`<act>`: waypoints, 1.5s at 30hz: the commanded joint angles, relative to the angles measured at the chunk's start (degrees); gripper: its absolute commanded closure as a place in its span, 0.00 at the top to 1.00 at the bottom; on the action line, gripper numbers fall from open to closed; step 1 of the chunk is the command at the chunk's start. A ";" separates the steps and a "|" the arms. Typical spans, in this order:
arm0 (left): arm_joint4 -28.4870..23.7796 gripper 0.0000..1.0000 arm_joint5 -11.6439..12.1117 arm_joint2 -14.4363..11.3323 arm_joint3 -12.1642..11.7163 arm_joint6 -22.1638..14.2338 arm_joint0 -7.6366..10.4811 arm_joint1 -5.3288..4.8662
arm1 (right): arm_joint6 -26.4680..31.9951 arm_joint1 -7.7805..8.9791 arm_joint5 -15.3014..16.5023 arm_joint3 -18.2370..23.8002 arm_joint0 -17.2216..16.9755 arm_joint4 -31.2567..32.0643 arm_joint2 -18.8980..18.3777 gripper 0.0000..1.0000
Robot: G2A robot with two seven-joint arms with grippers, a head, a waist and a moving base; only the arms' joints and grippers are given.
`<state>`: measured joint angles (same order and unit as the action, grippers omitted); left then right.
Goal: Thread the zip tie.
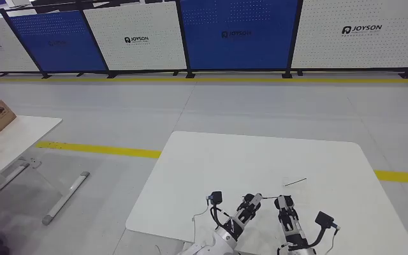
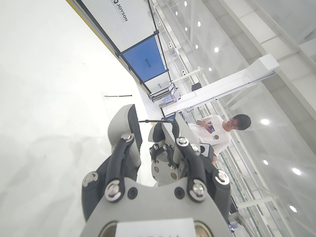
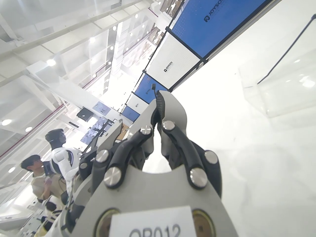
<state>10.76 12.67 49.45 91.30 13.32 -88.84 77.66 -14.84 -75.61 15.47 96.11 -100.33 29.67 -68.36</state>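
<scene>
Low at the near edge of the white tabletop (image 1: 255, 159), both arms sit close together, their tips facing each other. Farther out on the tabletop is a clear plastic tray (image 3: 279, 99). The left hand (image 2: 155, 118) is partly open. The right hand (image 3: 158, 97) is pinched tight on a black zip tie (image 2: 148, 121), whose small head pokes out past the fingertips. In the left wrist view the strap runs across the gap between the left hand's pads; whether it touches them I cannot tell. A second zip tie (image 3: 291, 48) lies flat on the tabletop, well apart from both hands, with one end at the tray's corner.
</scene>
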 commanded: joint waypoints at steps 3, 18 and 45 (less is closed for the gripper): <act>-0.21 0.20 0.16 0.33 0.22 0.18 -0.12 -0.02 | -0.10 -0.03 0.20 -0.06 -0.05 -0.26 -0.21 0.00; -1.41 0.00 0.32 1.33 0.65 -0.73 -0.19 -0.09 | 0.01 -0.13 0.48 0.51 -0.60 0.00 -0.59 0.00; -8.23 0.00 -1.68 2.61 4.03 1.18 -1.29 0.31 | 0.38 0.18 3.75 0.16 -1.69 2.49 -2.06 1.00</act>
<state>2.52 10.99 52.06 95.34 14.50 -90.12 77.97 -14.47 -75.43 19.22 96.27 -102.02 32.17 -70.41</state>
